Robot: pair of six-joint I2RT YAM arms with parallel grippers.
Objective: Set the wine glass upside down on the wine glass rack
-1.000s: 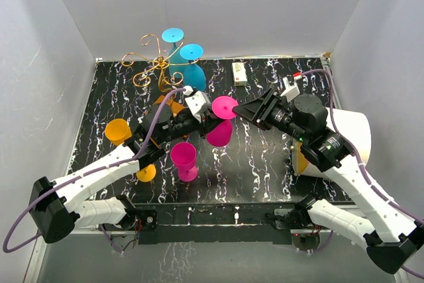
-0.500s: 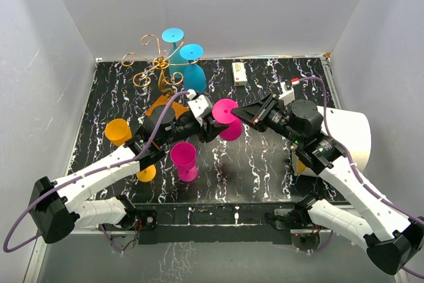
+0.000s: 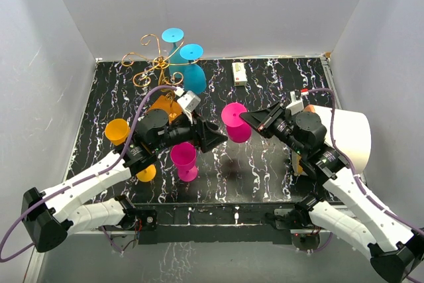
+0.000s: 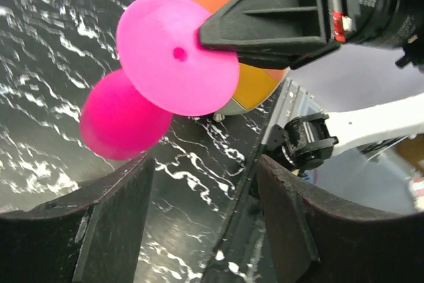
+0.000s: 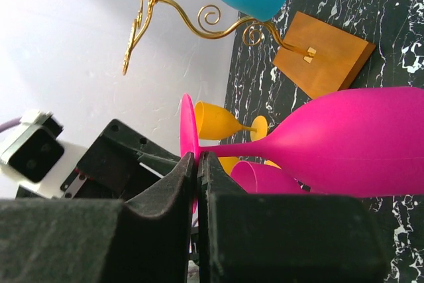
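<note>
You are holding the magenta wine glass (image 3: 236,124) in the air over the table (image 3: 265,91), a little right of centre in the top view. Your right gripper (image 3: 244,118) is pinching shut on the thin rim of its foot, so the bowl is hanging free and the glass is upside down with its foot facing up. Your left gripper (image 3: 217,138) is sitting just left of the glass with its fingers spread wide and nothing between them, apparently leaving the glass to the right arm alone. The wine glass rack (image 3: 157,64) is standing at the upper left, well apart from the glass. Blue glasses (image 3: 193,77) are already hanging on its right side, so you are probably needing a free loop.
</note>
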